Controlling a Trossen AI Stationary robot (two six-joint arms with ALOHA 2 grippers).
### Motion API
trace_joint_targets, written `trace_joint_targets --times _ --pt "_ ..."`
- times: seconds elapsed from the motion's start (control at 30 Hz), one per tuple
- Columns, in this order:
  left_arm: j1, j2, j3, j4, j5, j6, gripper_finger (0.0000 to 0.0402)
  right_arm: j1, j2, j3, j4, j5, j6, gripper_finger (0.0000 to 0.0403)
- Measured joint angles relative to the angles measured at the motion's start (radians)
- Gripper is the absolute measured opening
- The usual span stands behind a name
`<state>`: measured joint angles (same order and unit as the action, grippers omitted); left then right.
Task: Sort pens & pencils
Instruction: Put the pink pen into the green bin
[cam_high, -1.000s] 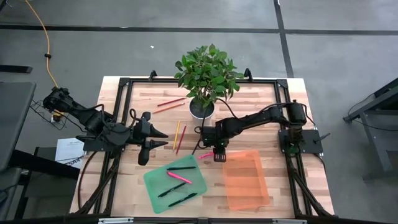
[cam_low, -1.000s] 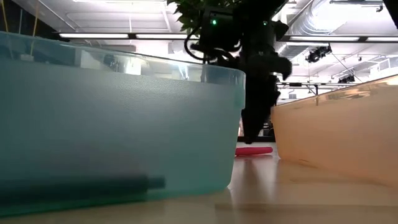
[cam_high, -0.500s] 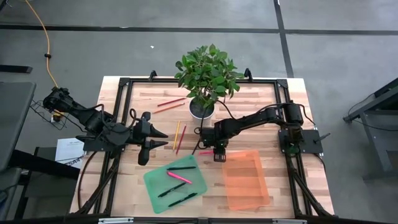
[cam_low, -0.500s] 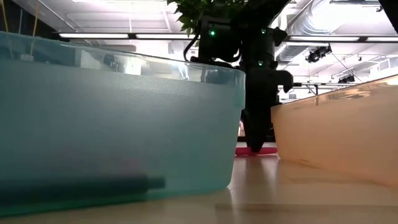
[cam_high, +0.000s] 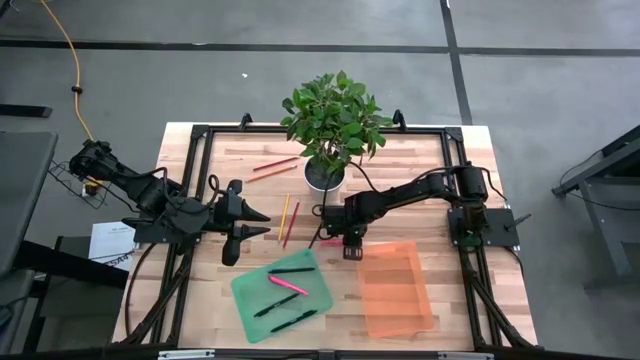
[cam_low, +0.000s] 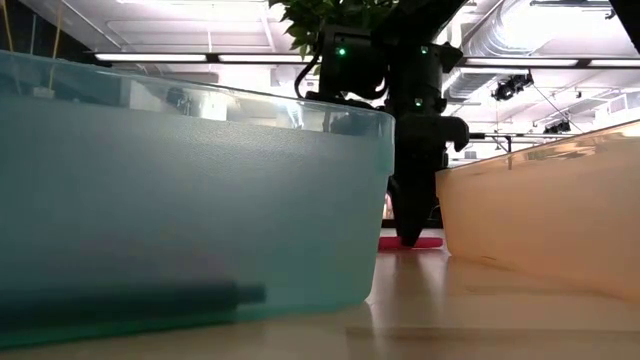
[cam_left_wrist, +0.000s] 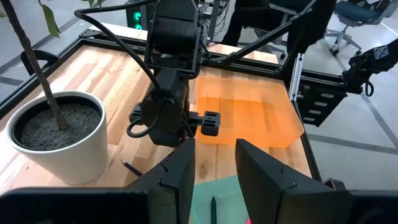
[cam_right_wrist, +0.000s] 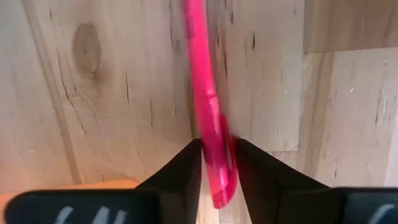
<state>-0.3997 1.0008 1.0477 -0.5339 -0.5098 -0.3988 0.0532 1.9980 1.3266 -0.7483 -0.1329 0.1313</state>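
The right claw (cam_right_wrist: 216, 163) is down on the surface (cam_right_wrist: 112, 93), grasping a pink pen (cam_right_wrist: 208, 112). The left claw (cam_left_wrist: 214, 163) waits, released.

The wooden table (cam_high: 420, 165) carries a potted plant (cam_high: 325, 172), green tray (cam_high: 245, 290), orange tray (cam_high: 395, 290) and loose pencils (cam_high: 288, 220).

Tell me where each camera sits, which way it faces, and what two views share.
High view: above, looking straight down on the table, both arms and the green bin.
Low view: at tabletop height, looking level between bins at the right claw.
Left wrist view: past the open left claw toward the right arm and orange bin.
Right wrist view: straight down; its fingers flank the pink pen.
Shared: low and right wrist views both show that pen.
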Motion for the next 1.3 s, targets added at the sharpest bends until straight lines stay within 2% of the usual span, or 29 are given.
trace_joint_targets --times 0.2,0.33,0.77,1.0,1.2,1.3 --pt "0.0 0.0 0.0 0.0 0.0 0.0 0.0101 -0.001 -0.001 0.001 0.005 0.0 0.007 0.0042" --pt "0.0 0.0 0.0 0.0 0.0 0.0 0.0101 -0.002 -0.003 0.006 0.011 0.002 0.01 0.0024" --pt "0.0 0.0 0.0 -0.002 0.004 0.001 0.0101 -0.014 -0.003 0.211 -0.087 0.054 0.0 0.0027" --pt "0.0 -0.001 0.0 -0.072 0.005 -0.013 0.0101 -0.014 -0.004 0.324 -0.158 0.077 0.007 0.0027" --pt "0.0 -0.034 0.0 -0.121 0.004 -0.028 0.0101 0.013 -0.014 0.378 -0.267 0.097 0.036 0.0027" --pt "0.0 -0.056 0.0 -0.124 0.004 -0.026 0.0101 0.041 -0.036 0.379 -0.264 0.103 0.053 0.0027"
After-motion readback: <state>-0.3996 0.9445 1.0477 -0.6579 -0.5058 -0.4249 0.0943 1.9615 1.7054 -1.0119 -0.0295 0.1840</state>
